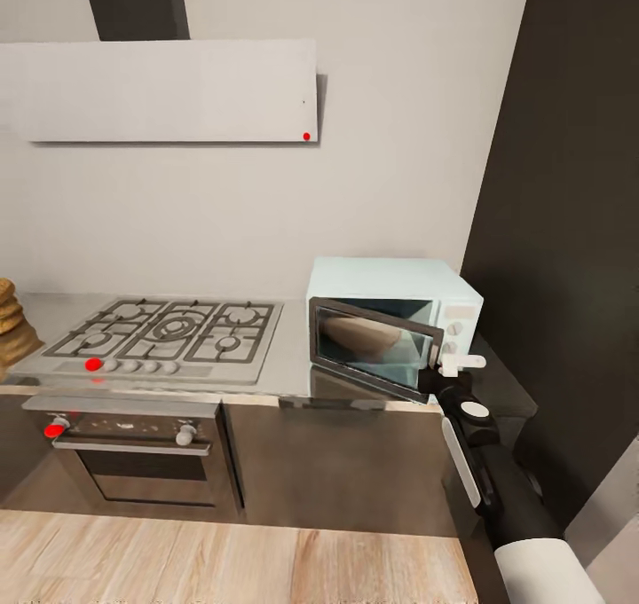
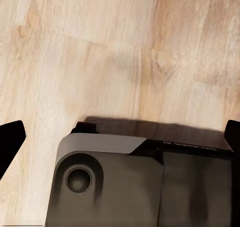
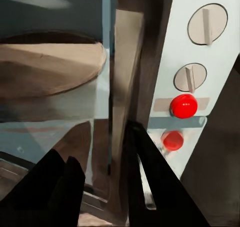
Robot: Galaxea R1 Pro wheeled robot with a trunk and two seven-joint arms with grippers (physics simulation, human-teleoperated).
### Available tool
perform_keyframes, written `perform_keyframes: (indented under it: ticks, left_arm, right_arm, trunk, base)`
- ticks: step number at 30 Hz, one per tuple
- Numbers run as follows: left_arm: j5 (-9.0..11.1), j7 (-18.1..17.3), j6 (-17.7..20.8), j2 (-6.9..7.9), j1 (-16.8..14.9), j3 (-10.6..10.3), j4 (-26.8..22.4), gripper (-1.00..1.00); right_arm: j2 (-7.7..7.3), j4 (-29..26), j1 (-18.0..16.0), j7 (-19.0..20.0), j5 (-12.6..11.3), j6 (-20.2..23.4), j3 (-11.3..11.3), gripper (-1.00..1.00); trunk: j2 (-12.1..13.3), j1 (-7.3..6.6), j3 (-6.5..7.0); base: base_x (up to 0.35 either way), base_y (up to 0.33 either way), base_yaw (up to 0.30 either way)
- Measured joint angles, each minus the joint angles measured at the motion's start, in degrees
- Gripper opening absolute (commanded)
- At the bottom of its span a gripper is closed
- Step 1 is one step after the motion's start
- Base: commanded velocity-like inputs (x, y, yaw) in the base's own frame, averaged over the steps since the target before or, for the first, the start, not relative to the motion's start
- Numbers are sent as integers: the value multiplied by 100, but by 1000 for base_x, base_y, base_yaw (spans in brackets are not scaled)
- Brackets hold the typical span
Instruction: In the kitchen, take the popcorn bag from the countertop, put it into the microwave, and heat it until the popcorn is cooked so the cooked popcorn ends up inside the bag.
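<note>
A grey-walled kitchen: one microwave (image 1: pixel 395 320) stands on the countertop (image 1: pixel 293 375), door ajar. The right gripper (image 1: pixel 463 363), arm stretched forward, straddles the door's edge, fingers (image 3: pixel 150 182) parted. Two dials, one red button.

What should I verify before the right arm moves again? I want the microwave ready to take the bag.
1. Microwave door open: ok, but only partly ajar.
2. Right gripper at the door's free edge: ok; its fingers flank that edge.
3. Firm grip on the door: cannot tell.
4. Turntable bare: ok, as far as it shows.
5. Bag in hand: not ok; left gripper is open above the wood floor.
6. Tan object at the countertop's left end is the bag: cannot tell.
</note>
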Motion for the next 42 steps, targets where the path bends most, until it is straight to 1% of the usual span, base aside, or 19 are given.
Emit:
perform_keyframes:
  ticks: [8, 9, 10, 11, 24, 29, 35, 42]
  left_arm:
    - [0, 0, -2, 6, 0, 0, 1, 100]
    - [0, 0, 0, 7, 0, 0, 1, 100]
    - [-1, 0, 0, 6, -1, 0, 2, 100]
    - [-1, 0, -1, 4, -1, -1, 3, 100]
    - [-1, 0, -1, 1, -1, 0, 3, 100]
    - [-9, 0, -2, -7, -2, -8, 4, 100]
    - [-9, 0, -2, 0, -1, -1, 4, 100]
    - [-8, 1, -2, 2, -2, -2, 4, 100]
  right_arm:
    - [0, -8, 7, -2, 2, 0, 11, -100]
    - [0, -9, 8, -2, 2, 0, 11, 100]
    - [2, -26, 7, 27, -32, -9, 85, 100]
    - [3, -30, 7, 36, -64, -15, 93, 100]
    - [3, -36, 7, 35, -57, -8, 90, 100]
    - [4, -42, 7, 36, -57, -1, 94, 100]
    - [3, -41, 7, 34, -57, -3, 97, 100]
    - [4, -42, 15, 34, -57, -3, 89, 100]
  trunk:
    - [-1, -2, 0]
    - [-1, -2, 0]
    - [-1, -3, 1]
    - [-2, -2, 1]
    - [-1, -2, 1]
    - [-2, -2, 1]
    - [-2, -2, 1]
    - [-2, -2, 1]
  base:
    - [-13, 8, 0]
    - [0, 0, 0]
    - [-22, 6, 0]
    - [-116, 33, 0]
    - [-169, 54, 0]
    - [-61, -231, 0]
    - [-48, -115, 0]
    - [-92, -289, 0]
